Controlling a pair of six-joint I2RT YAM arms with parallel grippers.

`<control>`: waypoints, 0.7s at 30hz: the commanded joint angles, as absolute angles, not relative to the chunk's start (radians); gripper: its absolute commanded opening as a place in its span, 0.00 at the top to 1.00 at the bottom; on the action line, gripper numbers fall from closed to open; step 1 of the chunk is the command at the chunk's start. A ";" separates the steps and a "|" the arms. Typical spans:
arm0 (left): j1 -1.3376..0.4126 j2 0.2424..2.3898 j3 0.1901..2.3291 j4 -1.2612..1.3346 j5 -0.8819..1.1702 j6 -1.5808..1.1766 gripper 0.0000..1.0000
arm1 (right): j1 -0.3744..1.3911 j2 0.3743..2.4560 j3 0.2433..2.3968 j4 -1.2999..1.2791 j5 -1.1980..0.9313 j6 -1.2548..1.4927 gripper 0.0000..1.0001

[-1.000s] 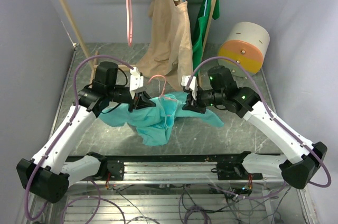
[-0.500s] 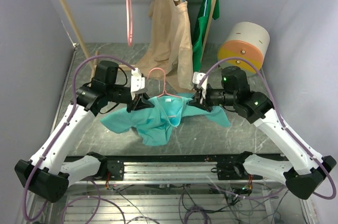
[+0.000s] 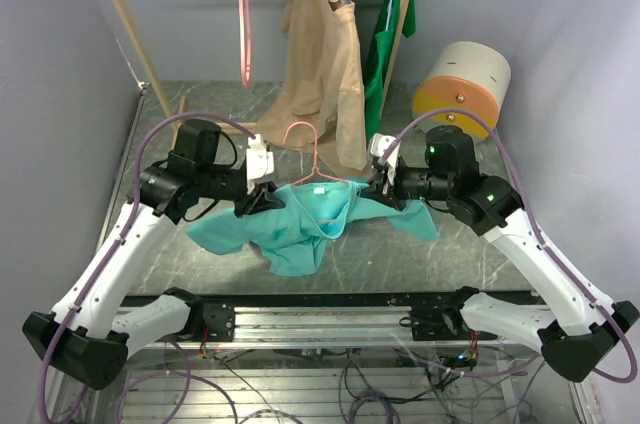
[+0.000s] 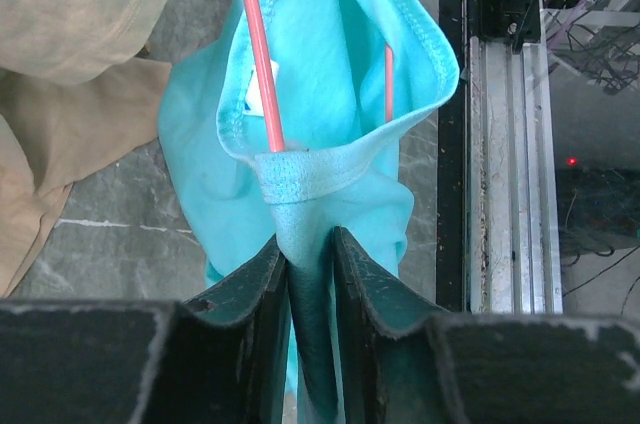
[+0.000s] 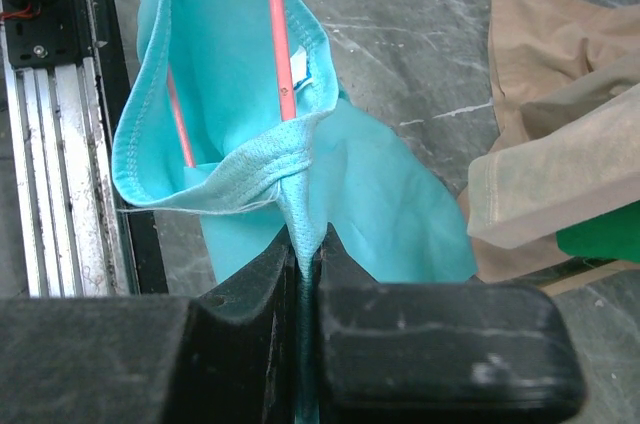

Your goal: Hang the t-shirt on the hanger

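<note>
Between both arms, over the table (image 3: 450, 254): shirt pinched at one shoulder, hanger through the collar.

My left gripper (image 4: 308, 274) has its jaws slightly open around a bunched fold of the t-shirt (image 3: 300, 229) just below the collar band, and my right gripper (image 5: 305, 264) is pressed tight on the opposite fold. The pink hanger (image 4: 258, 54) runs down inside the stretched neck opening, its hook standing above the cloth. A small white tag (image 4: 253, 96) sits inside the collar, with any print too small for me to read. The hem droops onto the table.
</note>
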State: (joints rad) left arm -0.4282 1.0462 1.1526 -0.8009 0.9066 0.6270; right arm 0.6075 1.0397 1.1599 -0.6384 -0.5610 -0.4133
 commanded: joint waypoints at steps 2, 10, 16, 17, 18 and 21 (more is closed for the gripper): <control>-0.434 1.017 1.162 -0.844 0.899 0.644 0.69 | 0.589 1.012 1.171 -0.598 -0.526 -0.383 1.00; -0.434 1.014 1.160 -0.859 0.877 0.657 0.76 | 0.589 0.996 1.168 -0.607 -0.531 -0.374 1.00; -0.433 0.995 1.146 -0.804 0.874 0.625 0.93 | 0.588 1.001 1.176 -0.666 -0.516 -0.380 1.00; -0.431 0.990 1.145 -0.796 0.877 0.624 0.93 | 0.589 1.004 1.180 -0.687 -0.505 -0.386 1.00; -0.430 0.982 1.144 -0.789 0.883 0.629 0.93 | 0.588 1.006 1.183 -0.709 -0.496 -0.392 1.00; -0.424 0.951 1.139 -0.774 0.900 0.641 0.93 | 0.585 1.010 1.195 -0.763 -0.482 -0.410 1.00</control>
State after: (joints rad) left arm -0.4278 1.0103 1.1484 -0.7895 0.8570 0.6243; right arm 0.6037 1.0115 1.1610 -0.6876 -0.5697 -0.4030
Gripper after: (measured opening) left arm 0.104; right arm 0.040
